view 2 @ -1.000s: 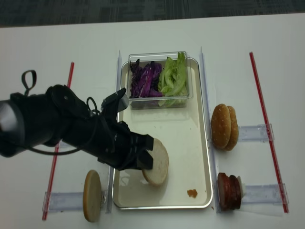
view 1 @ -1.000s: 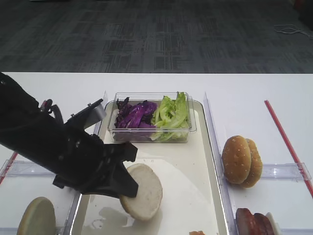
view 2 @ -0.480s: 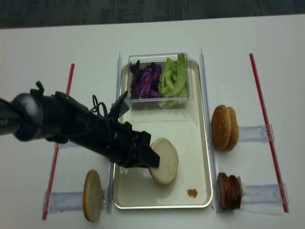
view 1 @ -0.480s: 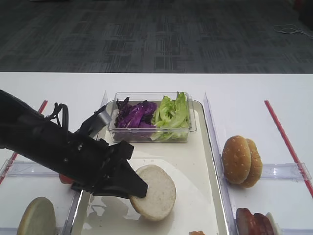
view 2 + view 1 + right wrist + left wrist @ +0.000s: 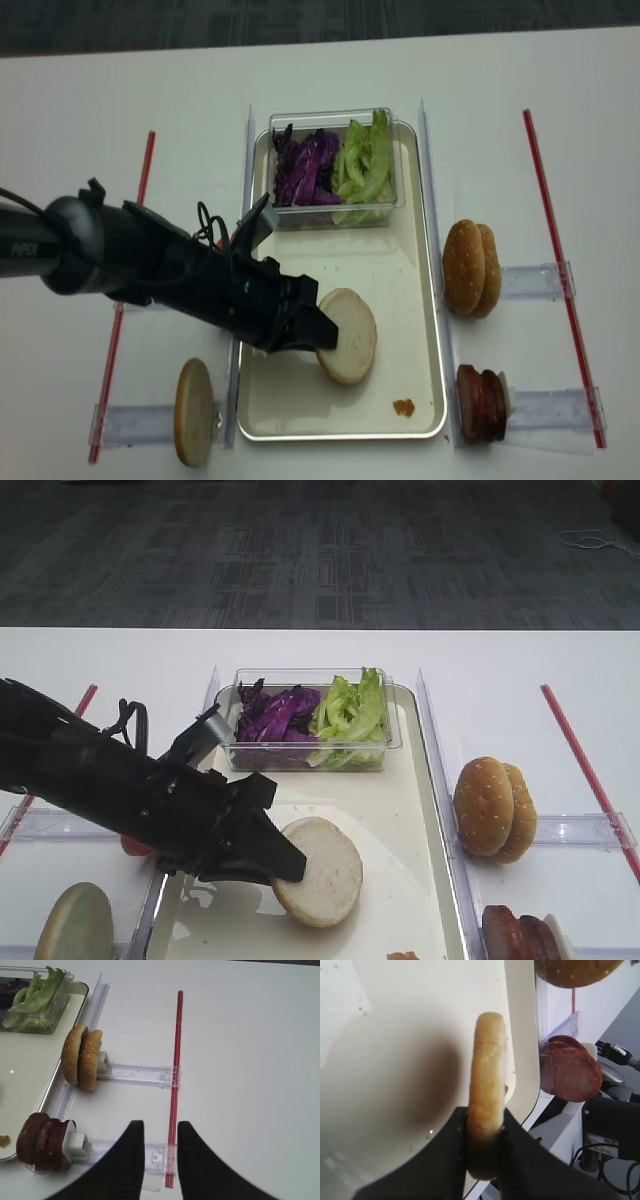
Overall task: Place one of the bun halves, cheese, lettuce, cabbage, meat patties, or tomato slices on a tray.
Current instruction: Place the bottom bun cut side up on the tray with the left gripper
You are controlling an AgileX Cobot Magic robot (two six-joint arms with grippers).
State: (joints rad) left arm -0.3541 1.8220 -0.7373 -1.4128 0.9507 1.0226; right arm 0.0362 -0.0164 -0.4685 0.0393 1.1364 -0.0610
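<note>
White tabletop under your rig, grey carpet beyond. Item: tray (image 5: 430,330), centre, carrying a clear tub (image 5: 335,118) of cabbage (image 5: 308,168) and lettuce (image 5: 365,160) at its far end. Item: bun half (image 5: 347,336), over the tray's near middle, tilted, clamped at one edge in your left gripper (image 5: 312,335). Item: your right gripper (image 5: 159,1155), fingers slightly apart, holding nothing, above the table beside the meat patties (image 5: 44,1141). Item: second bun half (image 5: 194,411), left of the tray.

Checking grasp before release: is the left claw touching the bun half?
Touching. Left wrist view shows the left claw shut on the bun half, both fingers pressing its edge.
</note>
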